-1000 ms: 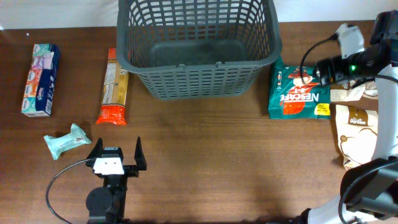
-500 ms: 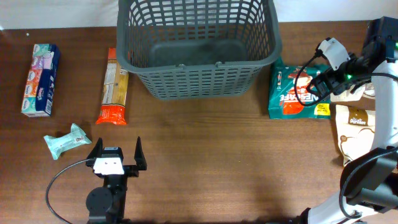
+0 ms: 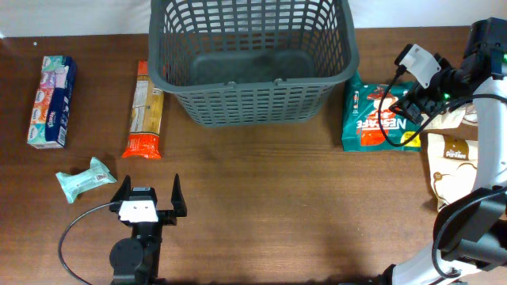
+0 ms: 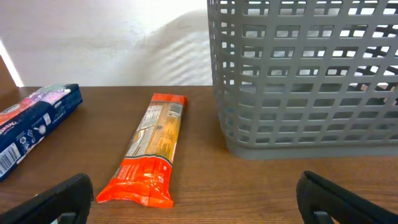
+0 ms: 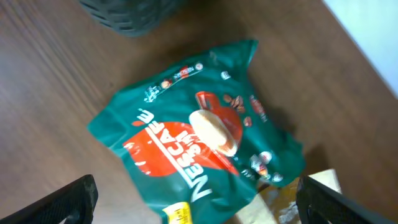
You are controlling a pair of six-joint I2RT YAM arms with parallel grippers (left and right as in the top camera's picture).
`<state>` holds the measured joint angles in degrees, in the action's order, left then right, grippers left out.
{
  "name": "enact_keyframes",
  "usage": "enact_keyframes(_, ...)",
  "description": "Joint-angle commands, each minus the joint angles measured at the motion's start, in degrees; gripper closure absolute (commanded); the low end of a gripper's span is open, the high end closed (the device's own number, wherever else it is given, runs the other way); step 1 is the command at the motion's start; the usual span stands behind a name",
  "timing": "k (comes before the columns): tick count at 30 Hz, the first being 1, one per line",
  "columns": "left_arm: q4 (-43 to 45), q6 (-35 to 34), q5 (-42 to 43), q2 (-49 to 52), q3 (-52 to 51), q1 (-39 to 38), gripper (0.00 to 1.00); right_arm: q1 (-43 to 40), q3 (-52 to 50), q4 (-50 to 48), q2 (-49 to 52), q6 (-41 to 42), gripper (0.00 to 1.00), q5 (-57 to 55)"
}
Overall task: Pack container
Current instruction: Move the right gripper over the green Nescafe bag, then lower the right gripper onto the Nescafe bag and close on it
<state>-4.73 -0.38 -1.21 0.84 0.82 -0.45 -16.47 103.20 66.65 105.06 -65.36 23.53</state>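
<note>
The dark grey lattice basket point(image 3: 252, 59) stands at the back middle of the table; its side fills the right of the left wrist view point(image 4: 305, 74), and a corner shows in the right wrist view point(image 5: 127, 12). A green Nescafe bag point(image 3: 374, 119) lies to its right, large in the right wrist view point(image 5: 193, 143). My right gripper point(image 3: 413, 107) hovers over that bag, open point(image 5: 193, 202). My left gripper point(image 3: 147, 199) rests open near the table's front left point(image 4: 199, 199). An orange pasta packet point(image 3: 145, 111) lies left of the basket point(image 4: 152, 149).
A blue tissue box point(image 3: 51, 100) lies at far left point(image 4: 31, 127). A pale green wipes pack point(image 3: 85, 179) lies near my left gripper. Two beige paper bags point(image 3: 455, 162) lie at the right edge beside the Nescafe bag. A white wall stands behind the table.
My right arm has swung left and down from the right edge until its gripper hangs over the Nescafe bag. The left arm and the packets have not moved.
</note>
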Motion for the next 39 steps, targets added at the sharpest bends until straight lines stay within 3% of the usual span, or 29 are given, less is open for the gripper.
enact_keyframes(1, 0.0, 0.9, 0.6, -0.5, -0.3, 0.1, 0.01, -0.1, 1.3, -1.8, 0.5, -3.5, 0.00, 1.7)
enact_keyframes(19, 0.0, 0.9, 0.6, -0.5, -0.3, 0.1, 0.01, 1.4, 1.3, 0.0, 2.3, -1.2, 0.01, 2.7)
enact_keyframes(23, 0.0, 0.9, 0.6, -0.5, -0.3, 0.1, 0.01, 1.4, 1.3, -6.0, 2.3, 22.5, 0.01, -1.3)
enact_keyframes(27, 0.0, 0.9, 0.6, -0.5, -0.3, 0.1, 0.01, 1.1, 1.3, -13.9, 2.3, 55.6, 0.01, -9.9)
enact_keyframes(29, 0.0, 0.9, 0.6, -0.5, -0.3, 0.1, 0.01, 0.6, 1.3, -16.9, 2.3, 66.5, 0.01, -10.5)
enact_keyframes(34, 0.0, 0.9, 0.6, -0.5, -0.3, 0.1, 0.01, 0.3, 1.3, -20.3, 2.3, 82.7, 0.01, -7.9)
enact_keyframes(37, 0.0, 0.9, 0.6, -0.5, -0.3, 0.1, 0.01, 0.4, 1.3, -16.1, 2.3, 84.1, 0.01, -3.3)
enact_keyframes(39, 0.0, 0.9, 0.6, -0.5, -0.3, 0.1, 0.01, 0.3, 1.0, -11.7, 2.3, 82.1, 0.01, -6.9)
